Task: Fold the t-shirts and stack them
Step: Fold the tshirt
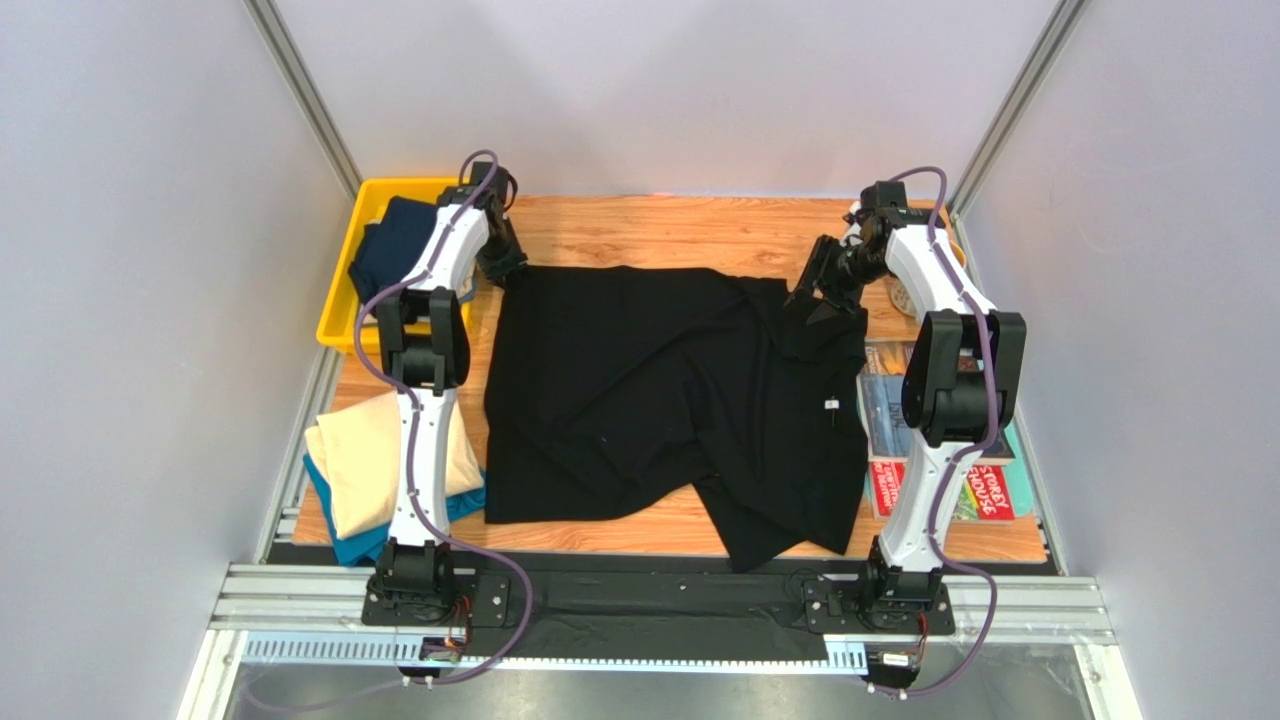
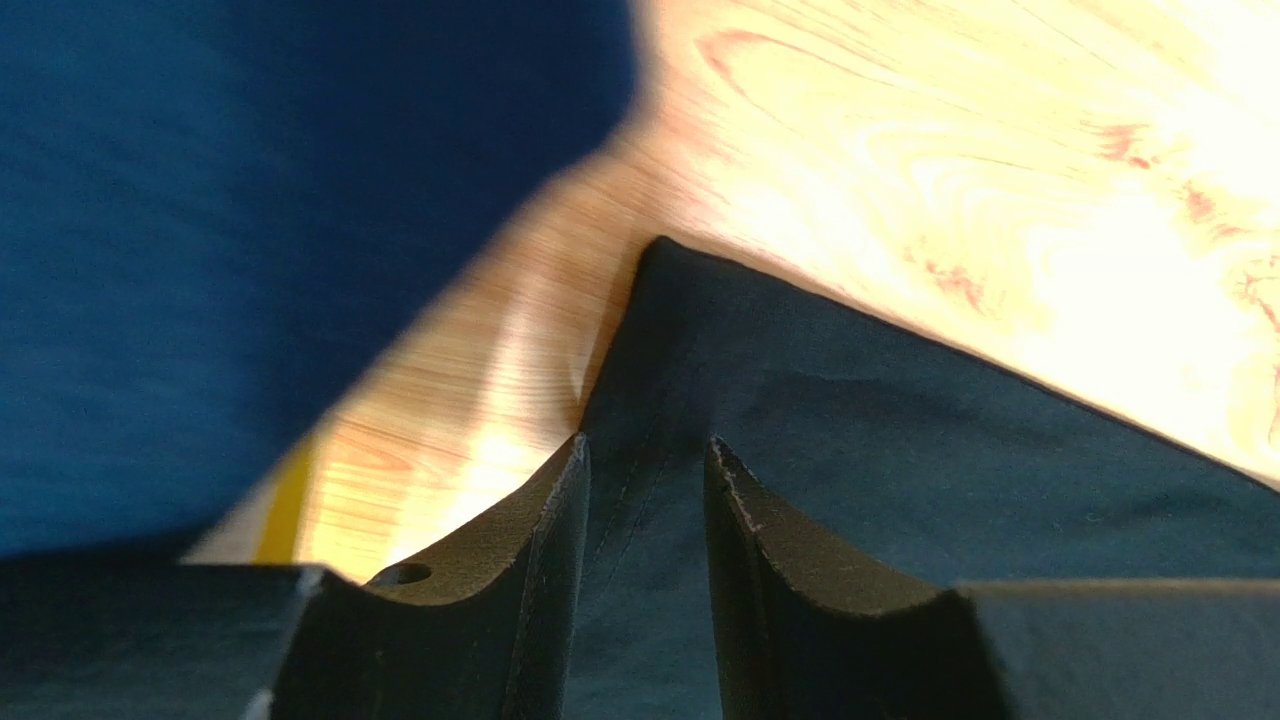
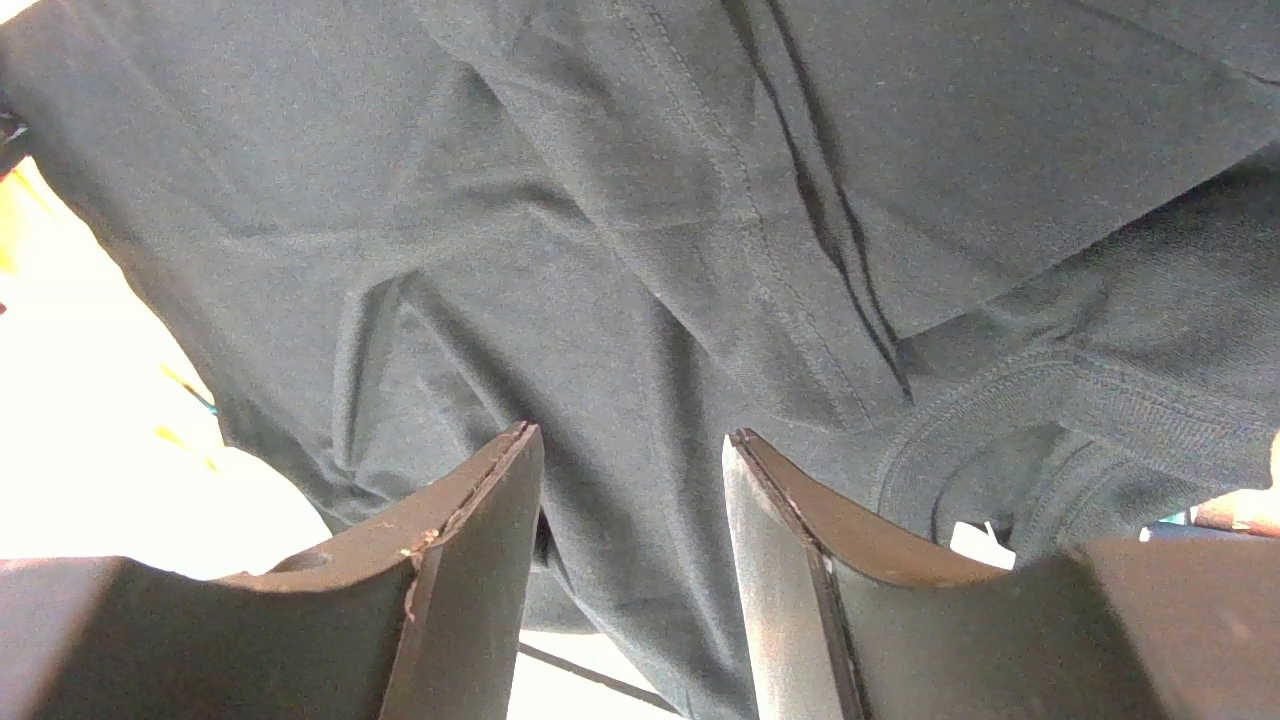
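A large black t-shirt [image 1: 646,390] lies spread and rumpled on the wooden table [image 1: 661,225], its lower right part folded over. My left gripper [image 1: 504,263] is at the shirt's far left corner. In the left wrist view it [image 2: 646,443] stands open, with the corner [image 2: 669,270] flat on the wood just ahead of the fingertips and cloth under the gap. My right gripper [image 1: 812,293] is at the shirt's far right. Seen from the right wrist, it [image 3: 628,432] is open just above wrinkled black cloth [image 3: 601,225], beside the collar with its white label [image 3: 980,543].
A yellow bin [image 1: 343,293] at the far left holds a dark navy shirt [image 1: 394,243], which fills the left wrist view's left side [image 2: 271,225]. A folded cream shirt [image 1: 358,458] lies on a teal-blue one [image 1: 353,540] at the near left. Colourful magazines [image 1: 902,435] lie at the right edge.
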You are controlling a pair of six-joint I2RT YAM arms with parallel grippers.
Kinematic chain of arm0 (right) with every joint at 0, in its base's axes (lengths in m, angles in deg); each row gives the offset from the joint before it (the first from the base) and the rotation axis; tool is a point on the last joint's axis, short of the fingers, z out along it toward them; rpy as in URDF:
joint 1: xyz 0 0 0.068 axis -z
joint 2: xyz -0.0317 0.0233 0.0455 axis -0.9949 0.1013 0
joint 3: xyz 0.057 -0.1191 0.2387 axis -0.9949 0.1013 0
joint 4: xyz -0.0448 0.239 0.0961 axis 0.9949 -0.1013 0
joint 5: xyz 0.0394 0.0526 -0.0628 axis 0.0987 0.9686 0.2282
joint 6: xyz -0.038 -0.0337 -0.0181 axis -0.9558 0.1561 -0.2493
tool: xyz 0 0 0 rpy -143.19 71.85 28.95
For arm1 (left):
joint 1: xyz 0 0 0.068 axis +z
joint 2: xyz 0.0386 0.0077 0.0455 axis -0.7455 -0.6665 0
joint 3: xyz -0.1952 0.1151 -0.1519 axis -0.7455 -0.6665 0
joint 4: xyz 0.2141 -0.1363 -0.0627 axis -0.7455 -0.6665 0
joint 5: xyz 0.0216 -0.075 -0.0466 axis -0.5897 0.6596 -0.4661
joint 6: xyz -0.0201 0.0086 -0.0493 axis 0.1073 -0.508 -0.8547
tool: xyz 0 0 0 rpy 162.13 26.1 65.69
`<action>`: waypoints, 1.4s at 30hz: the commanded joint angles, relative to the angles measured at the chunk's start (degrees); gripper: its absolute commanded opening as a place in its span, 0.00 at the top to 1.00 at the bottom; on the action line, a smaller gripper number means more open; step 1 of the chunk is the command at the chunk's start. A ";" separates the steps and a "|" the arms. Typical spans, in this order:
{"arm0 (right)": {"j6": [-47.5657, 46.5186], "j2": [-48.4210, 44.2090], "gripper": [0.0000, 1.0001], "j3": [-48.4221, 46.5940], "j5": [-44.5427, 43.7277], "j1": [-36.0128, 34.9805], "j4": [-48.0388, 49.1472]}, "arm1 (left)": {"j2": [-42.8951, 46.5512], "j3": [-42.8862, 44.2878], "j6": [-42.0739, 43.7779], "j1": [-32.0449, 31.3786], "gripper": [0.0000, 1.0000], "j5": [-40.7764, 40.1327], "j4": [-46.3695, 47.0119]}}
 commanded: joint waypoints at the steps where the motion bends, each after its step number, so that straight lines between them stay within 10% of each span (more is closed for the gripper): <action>1: -0.29 -1.87 0.46 -0.70 1.79 0.85 1.95 | -0.92 -0.26 -0.22 -1.29 0.59 -0.89 -0.60; 28: 1.12 12.28 0.42 -6.50 0.47 2.17 2.65 | -0.48 2.03 -0.92 -2.34 0.62 -2.73 -0.51; 42: 1.47 11.75 0.65 -3.34 4.77 1.03 3.89 | -0.04 1.06 0.05 -2.34 0.62 -2.38 -0.51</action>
